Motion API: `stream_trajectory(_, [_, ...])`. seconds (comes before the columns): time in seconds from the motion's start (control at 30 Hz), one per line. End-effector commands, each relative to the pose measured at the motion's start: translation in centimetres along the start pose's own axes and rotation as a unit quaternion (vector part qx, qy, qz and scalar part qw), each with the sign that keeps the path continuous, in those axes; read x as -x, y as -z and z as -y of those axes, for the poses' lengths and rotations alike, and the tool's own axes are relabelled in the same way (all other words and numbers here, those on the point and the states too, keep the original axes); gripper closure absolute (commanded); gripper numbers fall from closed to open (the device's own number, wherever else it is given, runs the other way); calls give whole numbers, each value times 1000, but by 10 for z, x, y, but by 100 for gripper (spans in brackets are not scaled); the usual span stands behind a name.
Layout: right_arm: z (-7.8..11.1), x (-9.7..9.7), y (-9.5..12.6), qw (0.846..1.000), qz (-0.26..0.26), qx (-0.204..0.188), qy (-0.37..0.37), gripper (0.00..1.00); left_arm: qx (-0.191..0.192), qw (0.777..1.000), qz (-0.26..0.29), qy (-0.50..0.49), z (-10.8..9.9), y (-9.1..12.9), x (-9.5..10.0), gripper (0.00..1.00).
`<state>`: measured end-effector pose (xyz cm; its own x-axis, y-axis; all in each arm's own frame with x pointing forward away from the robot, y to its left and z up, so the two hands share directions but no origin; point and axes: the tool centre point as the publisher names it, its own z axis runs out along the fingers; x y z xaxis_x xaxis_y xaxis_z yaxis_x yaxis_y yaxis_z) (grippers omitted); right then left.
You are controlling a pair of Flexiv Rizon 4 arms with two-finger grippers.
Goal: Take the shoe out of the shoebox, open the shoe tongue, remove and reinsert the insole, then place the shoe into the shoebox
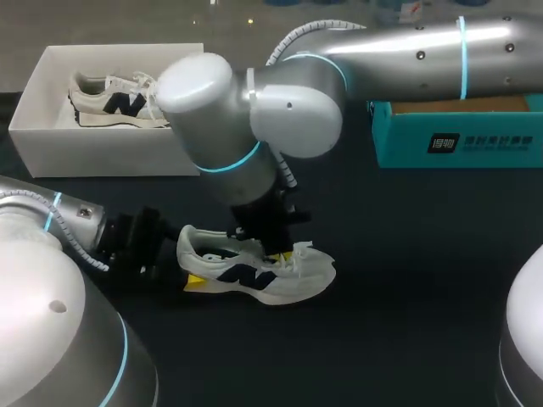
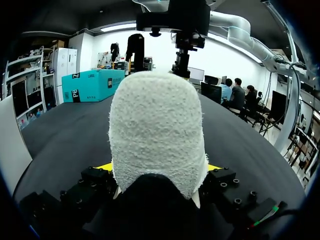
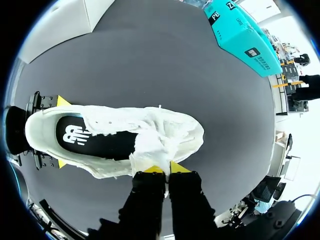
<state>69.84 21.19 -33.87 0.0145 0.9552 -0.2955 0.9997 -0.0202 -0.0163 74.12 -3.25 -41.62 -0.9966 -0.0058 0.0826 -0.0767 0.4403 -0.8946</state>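
A white shoe [image 1: 254, 275] with a dark side logo lies on the black table [image 1: 407, 280], toe to the right. My left gripper [image 1: 189, 264] has its jaws wide around the heel [image 2: 157, 130], and its yellow fingertips [image 3: 62, 102] press both sides. My right gripper [image 3: 165, 168] comes down from above. It is shut on the white tongue [image 3: 150, 147], pulled toward one side of the shoe. The black insole [image 3: 82, 136] shows inside the shoe. A white shoebox [image 1: 51, 140] at the back left holds a second shoe [image 1: 114, 103].
A teal box [image 1: 458, 136] stands at the back right of the table. My right arm's elbow [image 1: 254, 102] hangs over the table between the two boxes. Bare black table lies in front of and to the right of the shoe.
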Motion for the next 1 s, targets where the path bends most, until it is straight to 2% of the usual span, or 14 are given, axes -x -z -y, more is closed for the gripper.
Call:
stream_trajectory(0.03, [11,18,-10,958,-45,6,-282,100,0,1000,2,0,0,1,-1,100])
stream_trajectory(0.3, [7,33,-23,956,-56,1,-289,100,0,1000,2,0,0,1,-1,100])
stream_trajectory(0.57, [0,49,-25,952,-58,1,-302,100,0,1000,2,0,0,1,-1,100])
stream_trajectory(0.8, [-1,48,-39,948,-63,-10,-310,100,0,1000,2,0,0,1,-1,100])
stream_trajectory(0.87, [-2,46,-43,948,-68,-13,-310,72,0,1000,2,0,0,1,-1,100])
stream_trajectory(0.93, [-3,43,-45,948,-70,-16,-309,57,0,1000,2,0,0,1,-1,100])
stream_trajectory(0.97, [-4,42,-45,948,-71,-16,-308,53,0,1000,2,0,0,1,-1,100])
stream_trajectory(1.0, [-4,41,-44,949,-71,-16,-307,35,0,1000,2,0,0,1,-1,100])
